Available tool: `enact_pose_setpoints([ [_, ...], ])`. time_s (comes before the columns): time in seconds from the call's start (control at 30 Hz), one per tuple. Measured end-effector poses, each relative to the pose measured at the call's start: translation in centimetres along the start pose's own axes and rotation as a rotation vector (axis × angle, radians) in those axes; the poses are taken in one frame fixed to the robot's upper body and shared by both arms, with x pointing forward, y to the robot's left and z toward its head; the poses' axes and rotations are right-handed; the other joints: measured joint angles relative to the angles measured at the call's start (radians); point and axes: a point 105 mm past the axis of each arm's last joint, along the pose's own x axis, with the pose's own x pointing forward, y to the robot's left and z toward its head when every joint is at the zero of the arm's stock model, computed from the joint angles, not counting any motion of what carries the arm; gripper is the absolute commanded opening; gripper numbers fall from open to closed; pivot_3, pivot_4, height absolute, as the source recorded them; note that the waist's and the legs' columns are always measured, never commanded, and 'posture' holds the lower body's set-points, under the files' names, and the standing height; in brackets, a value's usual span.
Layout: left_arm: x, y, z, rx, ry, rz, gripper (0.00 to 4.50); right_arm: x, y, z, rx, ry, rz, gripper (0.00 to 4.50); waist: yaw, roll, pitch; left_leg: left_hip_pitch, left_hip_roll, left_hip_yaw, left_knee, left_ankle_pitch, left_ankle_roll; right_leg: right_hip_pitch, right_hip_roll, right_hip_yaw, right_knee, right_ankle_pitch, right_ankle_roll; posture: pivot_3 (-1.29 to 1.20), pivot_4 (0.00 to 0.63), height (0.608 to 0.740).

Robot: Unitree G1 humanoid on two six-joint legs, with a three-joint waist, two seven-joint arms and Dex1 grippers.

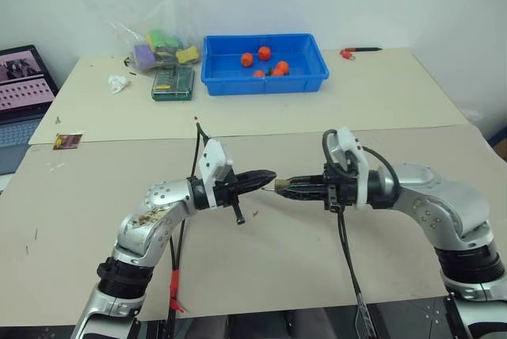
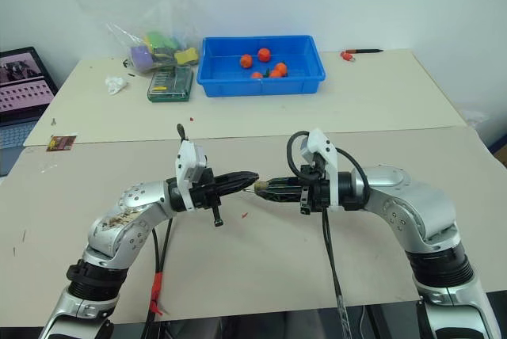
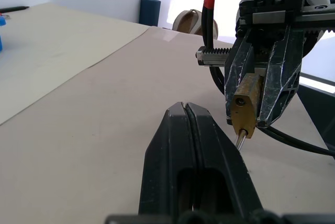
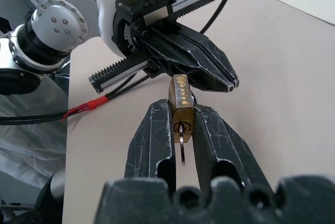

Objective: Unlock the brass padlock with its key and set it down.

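The brass padlock (image 4: pixel 182 119) sits between the fingertips of my right gripper (image 1: pixel 279 187), which is shut on it a little above the table's middle. A thin silver key (image 4: pixel 182 153) sticks out of its keyhole. In the left wrist view the padlock (image 3: pixel 245 110) shows a thin silver shaft at its lower end. My left gripper (image 1: pixel 272 174) points at the right one, tip to tip, with its fingers (image 3: pixel 172 130) pressed together and nothing between them. Its tip is just beside the padlock; I cannot tell whether it touches.
At the back stand a blue bin (image 1: pixel 265 79) with orange balls, a green box (image 1: pixel 173 84) and a plastic bag (image 1: pixel 158 42). A laptop (image 1: pixel 20 85) sits far left, a black pen (image 1: pixel 358 51) back right. A red speck (image 1: pixel 256 214) lies below the grippers.
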Motion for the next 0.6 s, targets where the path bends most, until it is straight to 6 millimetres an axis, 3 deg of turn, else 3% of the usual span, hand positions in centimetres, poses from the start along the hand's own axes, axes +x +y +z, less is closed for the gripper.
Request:
enact_pose_setpoints([
  [0.3, 0.1, 0.0, -0.3, -0.012, 0.002, -0.003, 0.05, -0.9, -0.8, 0.6, -0.004, -0.023, -0.037, 0.13, 0.0, 0.0, 0.0, 0.0, 0.0, 0.0, 0.0, 0.0, 0.0, 0.0, 0.0, 0.0, 0.0, 0.0, 0.0, 0.0, 0.15, 0.74],
  [0.47, -0.6, 1.3, -0.4, 0.017, 0.021, 0.062, 0.05, -2.7, -2.1, 0.0, 0.017, 0.019, -0.089, 0.13, 0.0, 0.0, 0.0, 0.0, 0.0, 0.001, 0.0, 0.0, 0.0, 0.0, 0.0, 0.0, 0.0, 0.0, 0.0, 0.0, 0.15, 0.74],
  [0.6, -1.8, 3.1, 0.1, 0.087, 0.03, 0.141, 1.13, -4.0, -2.9, -0.2, 0.039, 0.031, -0.102, 0.13, -0.001, 0.0, 0.0, 0.0, 0.0, 0.001, 0.0, 0.0, 0.0, 0.0, 0.0, 0.0, 0.0, 0.0, 0.0, 0.0, 0.15, 0.74],
])
